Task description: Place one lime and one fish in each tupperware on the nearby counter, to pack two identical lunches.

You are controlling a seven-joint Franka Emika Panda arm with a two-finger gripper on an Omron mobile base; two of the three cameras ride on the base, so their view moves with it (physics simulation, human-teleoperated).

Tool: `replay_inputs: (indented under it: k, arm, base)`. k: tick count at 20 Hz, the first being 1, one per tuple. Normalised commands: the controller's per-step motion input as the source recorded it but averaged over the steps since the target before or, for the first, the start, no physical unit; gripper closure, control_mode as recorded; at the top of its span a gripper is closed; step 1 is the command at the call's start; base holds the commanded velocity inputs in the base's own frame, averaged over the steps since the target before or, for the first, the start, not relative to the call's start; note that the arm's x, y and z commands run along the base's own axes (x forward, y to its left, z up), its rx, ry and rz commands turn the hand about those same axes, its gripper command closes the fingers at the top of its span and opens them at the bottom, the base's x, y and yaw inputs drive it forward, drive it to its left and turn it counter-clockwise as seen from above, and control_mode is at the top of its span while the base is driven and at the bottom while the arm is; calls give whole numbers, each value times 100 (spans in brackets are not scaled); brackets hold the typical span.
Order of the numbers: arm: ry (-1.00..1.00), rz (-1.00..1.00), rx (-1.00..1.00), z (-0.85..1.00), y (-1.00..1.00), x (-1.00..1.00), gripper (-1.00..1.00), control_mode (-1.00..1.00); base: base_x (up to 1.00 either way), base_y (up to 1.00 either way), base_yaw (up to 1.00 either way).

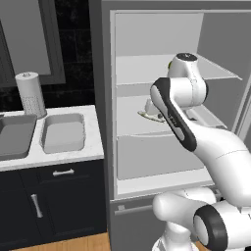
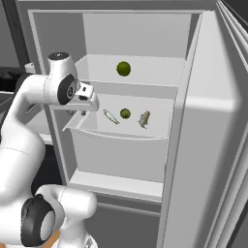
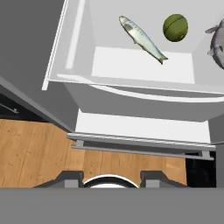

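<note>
Gleaming slim silver fish (image 3: 142, 38)

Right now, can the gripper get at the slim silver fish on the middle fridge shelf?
Probably yes. The fridge door stands open, and the gripper hangs at the shelf's left front edge. The slim fish lies flat just beyond it, apart from the lime, with nothing between gripper and fish.
</note>
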Motion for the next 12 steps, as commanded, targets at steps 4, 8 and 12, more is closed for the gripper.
replay_inputs:
  k: [4,8,12]
  arm:
    - [-3,0,0,0,-5,-14,-100,-100]
    - [-37,-1,0,40,-16,-50,-100,-100]
    - [-65,0,-2,76,-26,-22,-100,-100]
  base:
    - [0,0,0]
    - [0,0,0]
    - [0,0,0]
